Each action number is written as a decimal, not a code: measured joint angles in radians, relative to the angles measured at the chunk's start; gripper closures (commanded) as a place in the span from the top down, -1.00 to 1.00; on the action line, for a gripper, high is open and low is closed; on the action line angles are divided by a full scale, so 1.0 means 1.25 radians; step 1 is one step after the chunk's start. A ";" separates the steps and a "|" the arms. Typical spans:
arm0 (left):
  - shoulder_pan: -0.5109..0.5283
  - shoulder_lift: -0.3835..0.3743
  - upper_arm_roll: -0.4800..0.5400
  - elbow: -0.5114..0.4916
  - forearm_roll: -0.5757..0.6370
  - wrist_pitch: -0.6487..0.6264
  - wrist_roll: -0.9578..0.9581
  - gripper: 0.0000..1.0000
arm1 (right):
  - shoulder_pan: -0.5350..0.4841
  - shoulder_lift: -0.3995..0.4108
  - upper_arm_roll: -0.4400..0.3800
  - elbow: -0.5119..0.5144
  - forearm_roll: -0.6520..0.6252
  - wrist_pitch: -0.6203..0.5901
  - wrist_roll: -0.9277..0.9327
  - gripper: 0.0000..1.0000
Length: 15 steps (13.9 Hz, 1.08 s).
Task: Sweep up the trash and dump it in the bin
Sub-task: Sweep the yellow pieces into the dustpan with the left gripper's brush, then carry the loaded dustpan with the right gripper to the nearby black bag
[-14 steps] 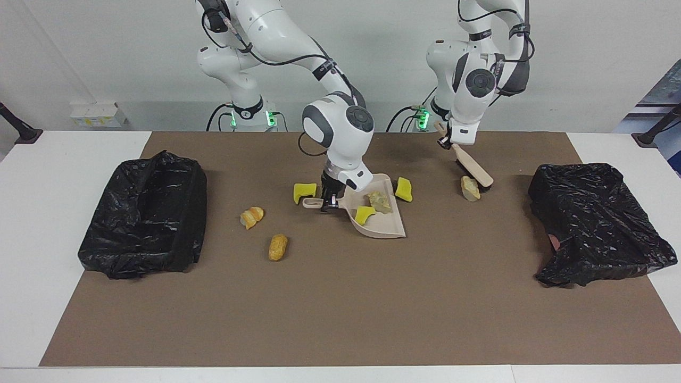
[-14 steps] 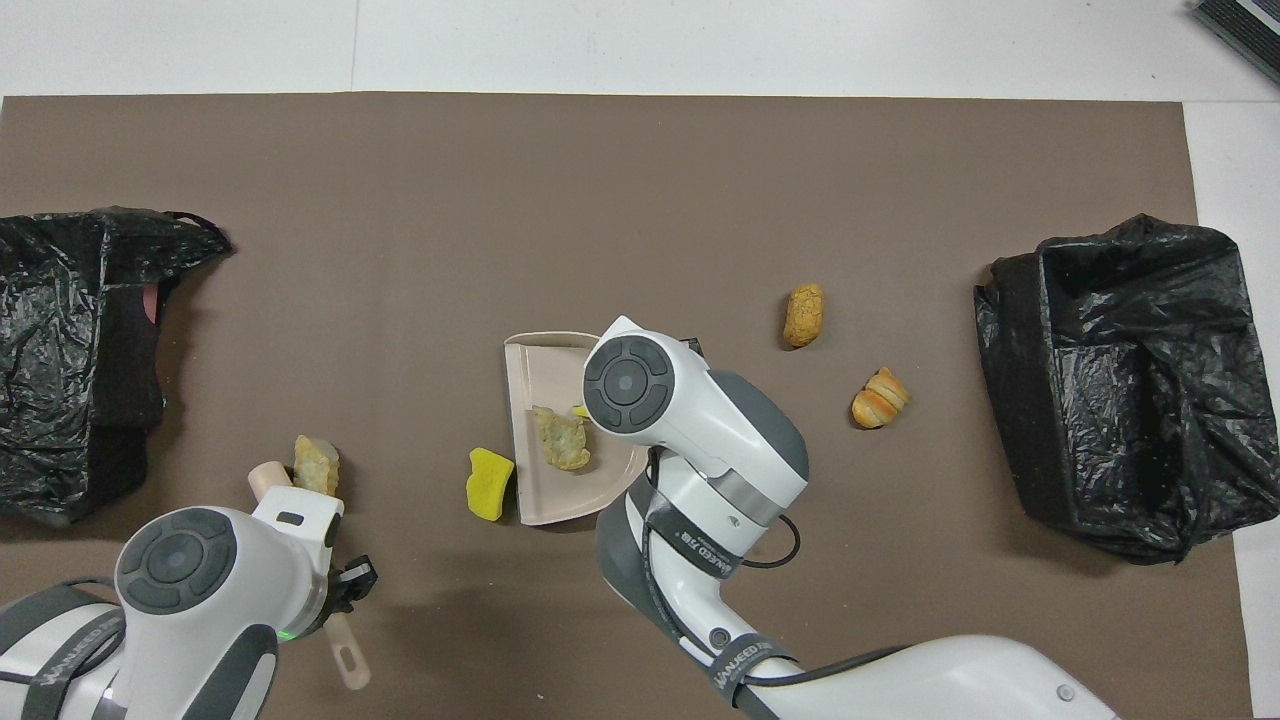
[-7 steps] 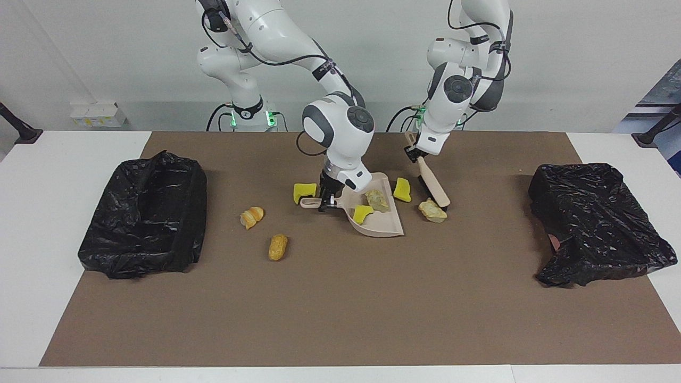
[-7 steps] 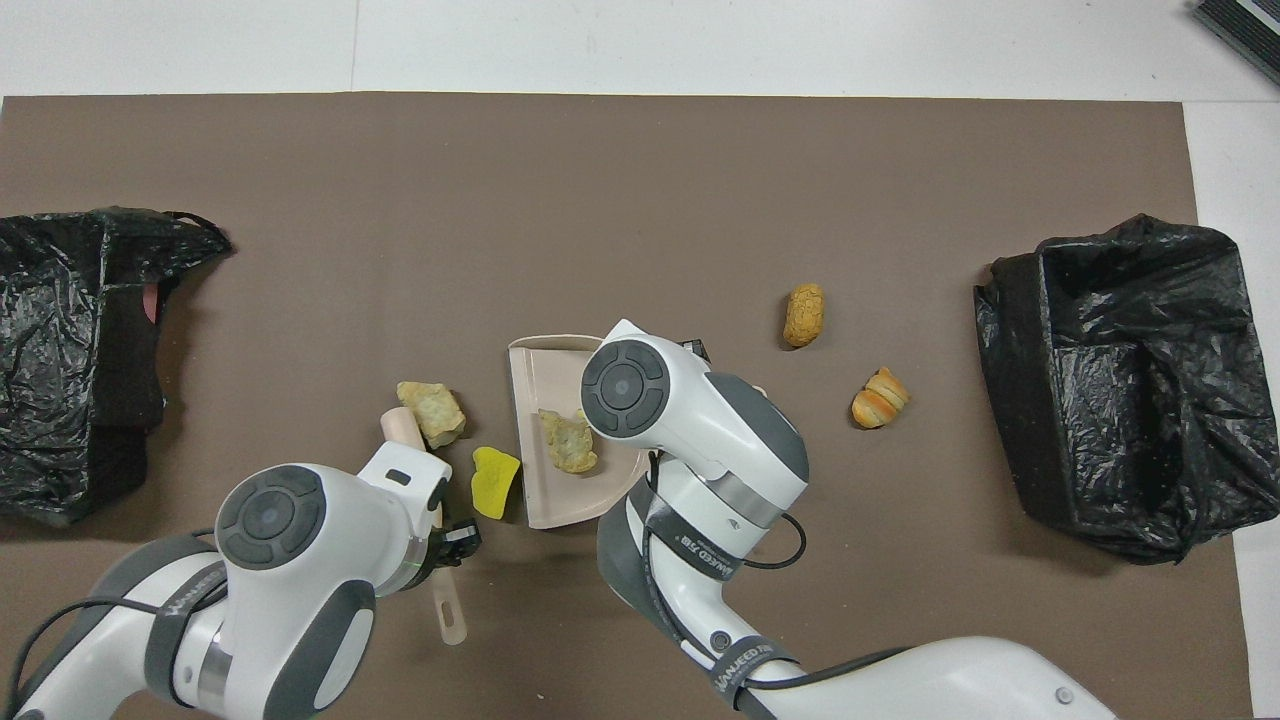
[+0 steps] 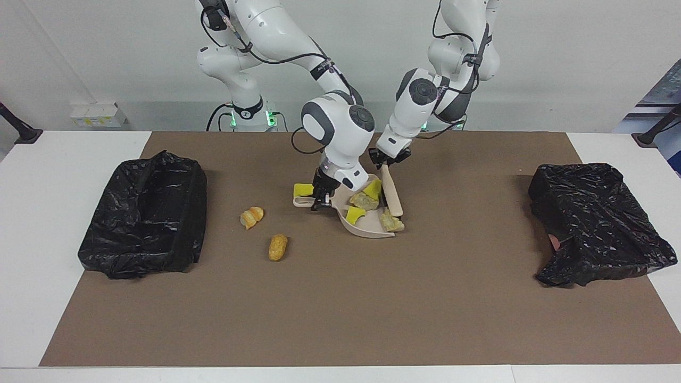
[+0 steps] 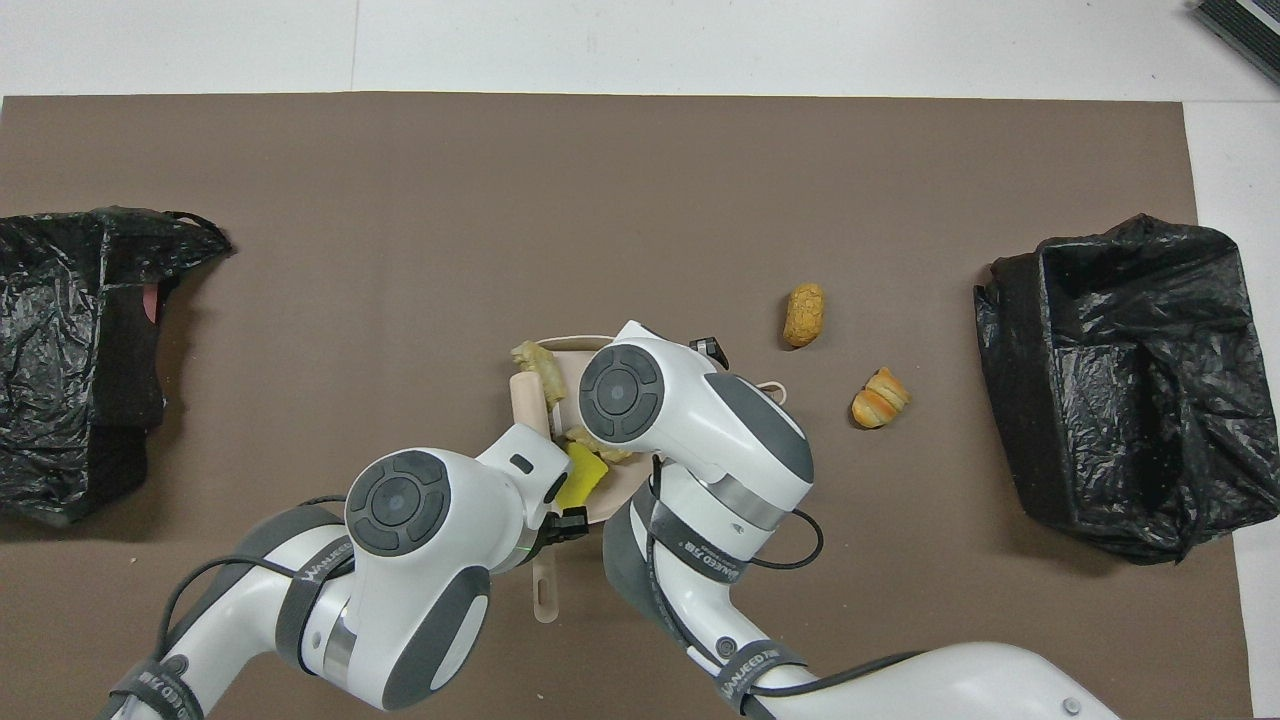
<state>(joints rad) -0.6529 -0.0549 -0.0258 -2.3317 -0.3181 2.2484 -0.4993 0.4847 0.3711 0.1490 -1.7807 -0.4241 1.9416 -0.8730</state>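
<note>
Although the table (image 5: pixel 340 319) with its two black bin bags, one (image 5: pixel 143 213) at the right arm's end and one (image 5: pixel 596 223) at the left arm's end, is wide, my work sits in the middle. I hold the dustpan (image 5: pixel 367 226) by its handle in the right claw (image 5: pixel 319 201), clamped tight, and the brush (image 5: pixel 392 197) in the left claw (image 5: pixel 387 159), also gripped firm. The trash (image 5: pixel 364 201) looks light and soft, so it may roll or bounce; I judge pushing better than pinching. Four bits lie in the pan or at its lip. A sponge chunk (image 5: pixel 304 189) waits beside the handle, two bread pieces (image 5: pixel 251 217) (image 5: pixel 277 247) lie toward the right arm's bag.
</note>
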 measured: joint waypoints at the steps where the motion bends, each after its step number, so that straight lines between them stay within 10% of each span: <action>1: -0.007 0.005 0.000 0.012 -0.017 0.000 0.028 -1.00 | 0.000 0.000 0.000 0.000 -0.002 -0.001 0.000 -1.00; 15: 0.095 -0.042 0.026 0.027 0.052 -0.131 0.071 -1.00 | -0.079 0.000 -0.001 0.019 0.093 0.046 0.003 -1.00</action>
<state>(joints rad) -0.5347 -0.1079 0.0067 -2.2978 -0.2533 2.0846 -0.4105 0.3859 0.3709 0.1482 -1.7568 -0.3077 1.9990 -0.8690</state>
